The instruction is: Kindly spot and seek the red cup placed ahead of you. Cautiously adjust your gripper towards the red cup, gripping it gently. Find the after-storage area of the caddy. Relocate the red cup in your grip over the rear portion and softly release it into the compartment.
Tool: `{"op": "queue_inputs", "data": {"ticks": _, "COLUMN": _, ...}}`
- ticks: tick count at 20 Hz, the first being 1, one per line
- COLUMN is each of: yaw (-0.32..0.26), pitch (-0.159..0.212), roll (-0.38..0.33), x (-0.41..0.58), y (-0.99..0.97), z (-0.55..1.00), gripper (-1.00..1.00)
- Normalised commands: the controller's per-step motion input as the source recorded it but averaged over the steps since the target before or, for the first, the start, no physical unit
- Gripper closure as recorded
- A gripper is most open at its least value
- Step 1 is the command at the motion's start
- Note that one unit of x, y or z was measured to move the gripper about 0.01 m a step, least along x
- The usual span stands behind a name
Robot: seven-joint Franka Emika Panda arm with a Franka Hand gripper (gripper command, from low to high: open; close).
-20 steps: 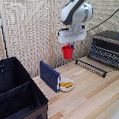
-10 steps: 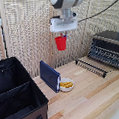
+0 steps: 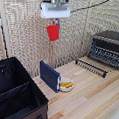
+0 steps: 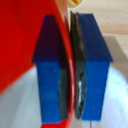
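Observation:
The red cup (image 3: pixel 53 32) hangs high in the air near the top of the exterior view, pinched at its rim by my gripper (image 3: pixel 54 21), which is shut on it. In the wrist view the blue-tipped fingers (image 4: pixel 94 75) clamp the cup's red wall (image 4: pixel 30 40) between them. The black caddy (image 3: pixel 17 97) with its inner divider (image 3: pixel 14 92) sits on the table at the exterior view's lower left, well below the cup and off to the left of it.
A dark blue flat box (image 3: pixel 49 75) stands on edge beside a white bowl of yellow food (image 3: pixel 66 85). A black toaster oven (image 3: pixel 107 48) with a pulled-out rack (image 3: pixel 92 67) is at the exterior view's right. A woven screen backs the wooden table (image 3: pixel 92 99).
The gripper has carried the red cup upward and toward the exterior view's left, closer to above the caddy side. The table objects have not moved.

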Motion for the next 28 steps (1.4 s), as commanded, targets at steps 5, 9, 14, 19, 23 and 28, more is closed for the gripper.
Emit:
{"op": "queue_inputs", "data": {"ticks": 5, "yaw": 0.000, "pitch": 0.039, "roll": 0.000, "x": 0.000, "y": 0.86, "z": 0.58, "gripper": 1.00}}
{"op": "queue_inputs", "data": {"ticks": 9, "yaw": -0.007, "pitch": 0.042, "roll": 0.000, "x": 0.017, "y": 0.88, "z": 0.45, "gripper": 1.00}}
{"op": "queue_inputs", "data": {"ticks": 14, "yaw": -0.021, "pitch": 0.055, "roll": -0.002, "x": 0.198, "y": 0.93, "z": 0.08, "gripper": 1.00}}
{"op": "queue_inputs", "data": {"ticks": 19, "yaw": -0.013, "pitch": 0.039, "roll": -0.019, "x": 0.254, "y": 0.95, "z": -0.03, "gripper": 1.00}}
{"op": "queue_inputs", "data": {"ticks": 23, "yaw": -0.003, "pitch": 0.022, "roll": -0.049, "x": 0.256, "y": 0.93, "z": -0.20, "gripper": 1.00}}
{"op": "queue_inputs", "data": {"ticks": 28, "yaw": -0.001, "pitch": 0.019, "roll": -0.056, "x": 0.190, "y": 0.95, "z": -0.23, "gripper": 1.00}}
